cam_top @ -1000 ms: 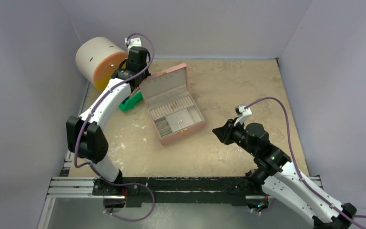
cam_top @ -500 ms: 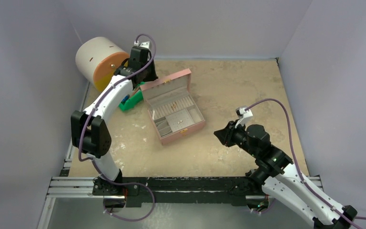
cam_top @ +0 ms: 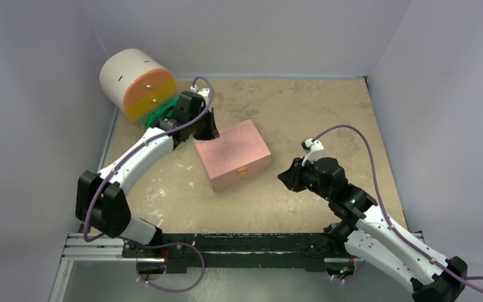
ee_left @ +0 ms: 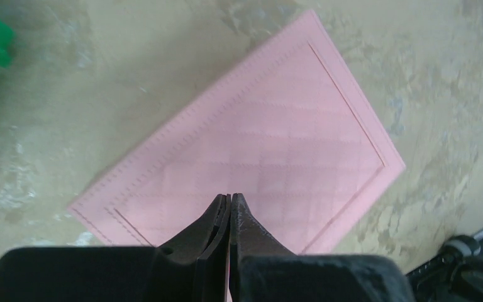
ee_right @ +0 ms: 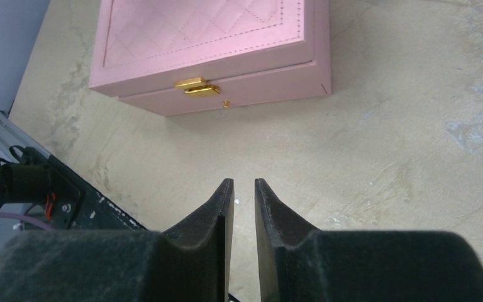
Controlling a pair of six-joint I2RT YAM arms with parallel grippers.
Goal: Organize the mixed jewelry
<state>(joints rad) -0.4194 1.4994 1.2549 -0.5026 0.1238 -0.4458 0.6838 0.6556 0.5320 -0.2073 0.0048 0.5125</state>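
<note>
Because the pink quilted box (cam_top: 233, 154) sits on the table (cam_top: 314, 113) with its lid down and its gold clasp (ee_right: 195, 86) meeting at the front wall, the mixed jewelry shows in none of the 3 views. Whether it lies inside the box cannot be told.

The left gripper (cam_top: 209, 129) is at the box's far left corner, over the lid. In the left wrist view its 2 fingers are pressed flat together with nothing between them, their tips above the quilted middle of the lid. Whether the tips touch the lid cannot be told.

The right gripper (ee_right: 244, 185) is off the box's right front side, apart from it and well above the table, pointing toward the clasp. Its 2 fingers stand a narrow slit apart and hold nothing; only bare tabletop shows through the gap.

Beyond the box's far left side, well apart from it, a cream cylinder with an orange face (cam_top: 135, 82) lies on its side. A green piece (cam_top: 163, 110) sits between that cylinder and the box, partly hidden by the left arm.
</note>
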